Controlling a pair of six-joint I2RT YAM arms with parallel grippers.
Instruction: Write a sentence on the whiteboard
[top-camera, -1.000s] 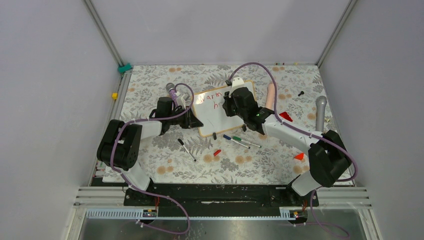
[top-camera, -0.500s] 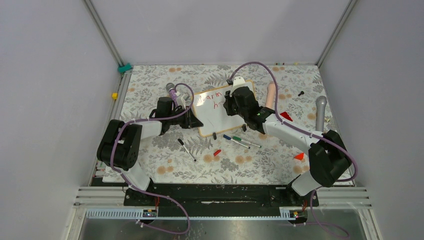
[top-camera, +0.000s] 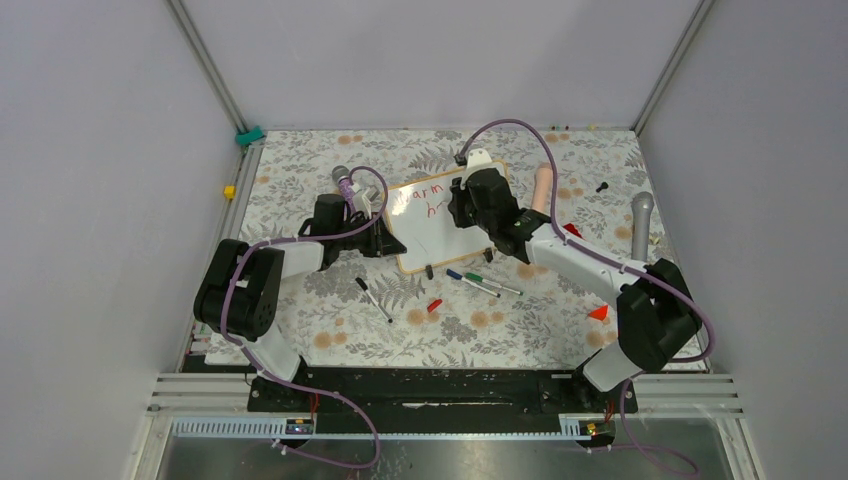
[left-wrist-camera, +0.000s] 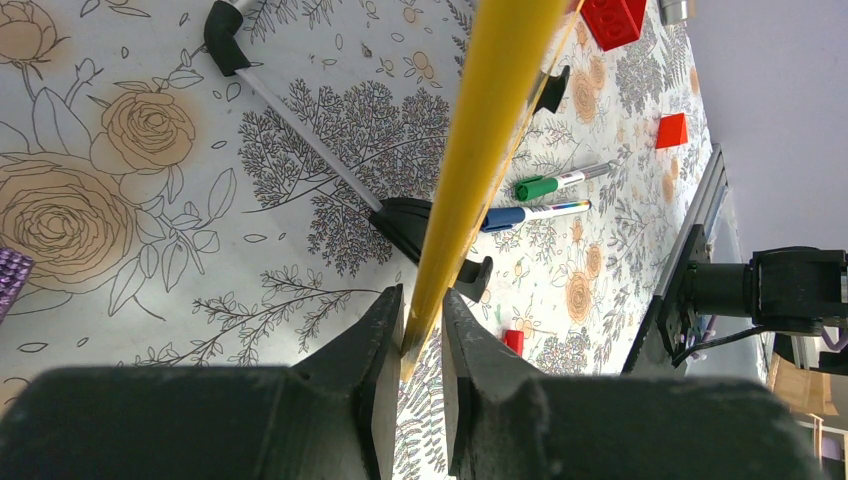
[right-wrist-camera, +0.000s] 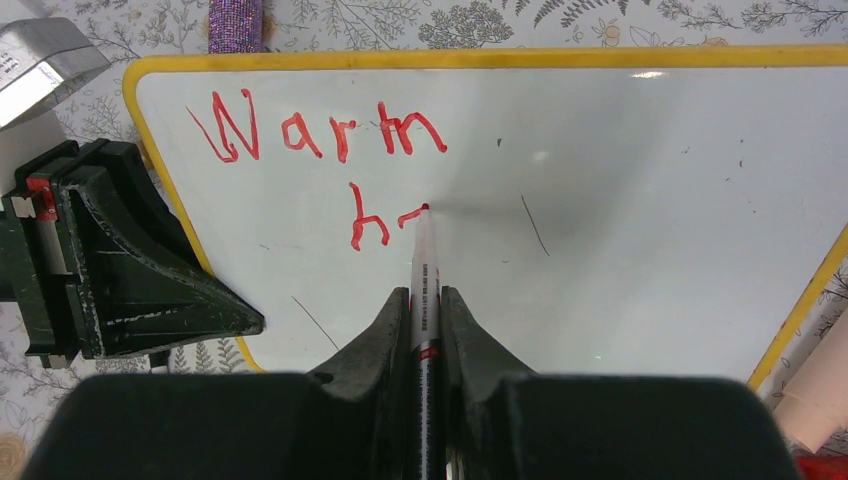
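The whiteboard lies tilted at mid-table; its frame looks yellow in the wrist views. The sentence reads "Warm" in red, with "h" and a short stroke below it; it also shows in the top view. My right gripper is shut on a red marker, whose tip touches the board just right of the "h". My left gripper is shut on the board's yellow frame edge at the board's left corner.
Blue and green markers, a black marker and a red cap lie in front of the board. Red blocks, a beige cylinder and a microphone are on the right. A purple glitter handle lies left of the board.
My right gripper has shifted slightly toward the far side with the marker, and a short red stroke has appeared after the "h". The left arm has not moved.
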